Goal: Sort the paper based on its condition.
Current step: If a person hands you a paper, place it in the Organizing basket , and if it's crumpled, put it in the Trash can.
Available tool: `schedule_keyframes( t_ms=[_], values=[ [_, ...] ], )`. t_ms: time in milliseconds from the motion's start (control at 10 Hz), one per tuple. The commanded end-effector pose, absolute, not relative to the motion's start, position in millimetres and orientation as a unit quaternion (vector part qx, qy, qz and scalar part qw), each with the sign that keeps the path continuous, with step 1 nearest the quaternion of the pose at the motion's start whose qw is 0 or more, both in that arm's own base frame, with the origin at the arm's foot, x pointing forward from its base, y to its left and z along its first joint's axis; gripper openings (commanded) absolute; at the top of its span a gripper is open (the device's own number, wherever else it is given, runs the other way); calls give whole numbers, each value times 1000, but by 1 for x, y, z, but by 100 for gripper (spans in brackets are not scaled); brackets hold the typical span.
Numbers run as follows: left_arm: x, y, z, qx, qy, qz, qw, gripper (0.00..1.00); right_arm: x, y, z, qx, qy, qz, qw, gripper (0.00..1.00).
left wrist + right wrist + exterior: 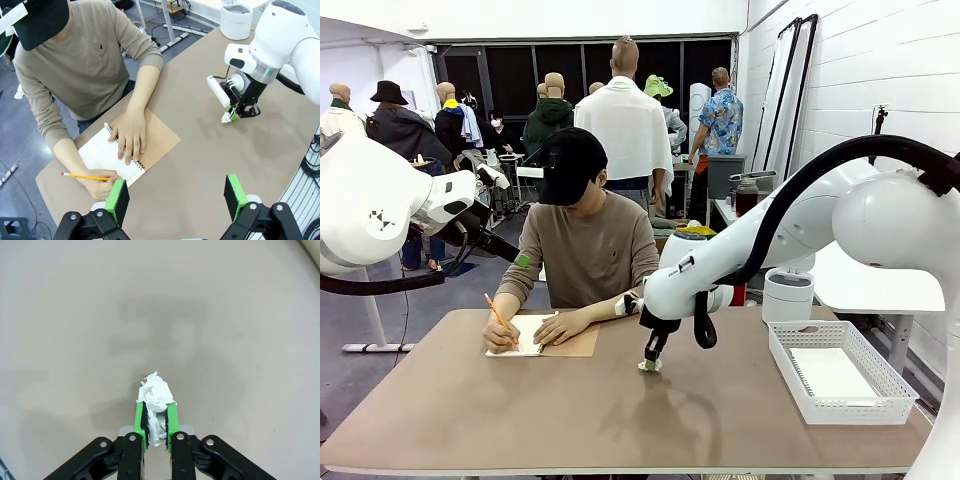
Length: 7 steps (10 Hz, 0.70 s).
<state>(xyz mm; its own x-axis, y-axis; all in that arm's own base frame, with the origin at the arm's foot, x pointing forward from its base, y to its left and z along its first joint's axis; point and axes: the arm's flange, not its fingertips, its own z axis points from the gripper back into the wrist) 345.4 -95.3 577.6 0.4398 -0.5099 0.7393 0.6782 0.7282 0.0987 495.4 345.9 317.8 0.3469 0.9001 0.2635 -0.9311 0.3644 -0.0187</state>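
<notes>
Right wrist view is giving me the best read: the right gripper is clamping its 2 green pads on the crumpled white paper wad, low over the bare tan table. I cannot tell whether the wad is touching the top or hanging just clear. (me)

And the other arm? (spotter)

The left gripper is hanging well above the table with its jaws spread wide and nothing between them. It is looking down on the person's writing hand, the yellow pencil and the spiral notebook with the brown kraft cover. (me)

What is worrying you? (spotter)

The grip. The pads are biting only the lower part of the wad, and the rest is bulging past the fingertips. Crumpled paper is springy, so I am judging that a fast lift or swing could let it slip out and roll away. I am also watching the destination. The white plastic lattice basket on the robot's right is holding 1 flat white sheet, so I am guessing it is for good paper, and dropping the wad there would be a sorting error. The white cylindrical bin behind it is looking likelier, though I am not certain. (me)

And the person? (spotter)

The right arm is working well apart from the notebook, but a wide swing toward the far edge could bring it near the person's forearm. (me)
</notes>
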Motion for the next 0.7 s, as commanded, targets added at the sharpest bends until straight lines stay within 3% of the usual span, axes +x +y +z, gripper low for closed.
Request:
schedule_keyframes(
  t_ms=[0,600],
  values=[
    [345,-94,577,-111,-393,-357,840,100,497,321,355,65,-123,519,843,19],
    [345,-94,577,-111,-393,-357,840,100,538,208,465,-2,-155,350,924,19]
  ],
)
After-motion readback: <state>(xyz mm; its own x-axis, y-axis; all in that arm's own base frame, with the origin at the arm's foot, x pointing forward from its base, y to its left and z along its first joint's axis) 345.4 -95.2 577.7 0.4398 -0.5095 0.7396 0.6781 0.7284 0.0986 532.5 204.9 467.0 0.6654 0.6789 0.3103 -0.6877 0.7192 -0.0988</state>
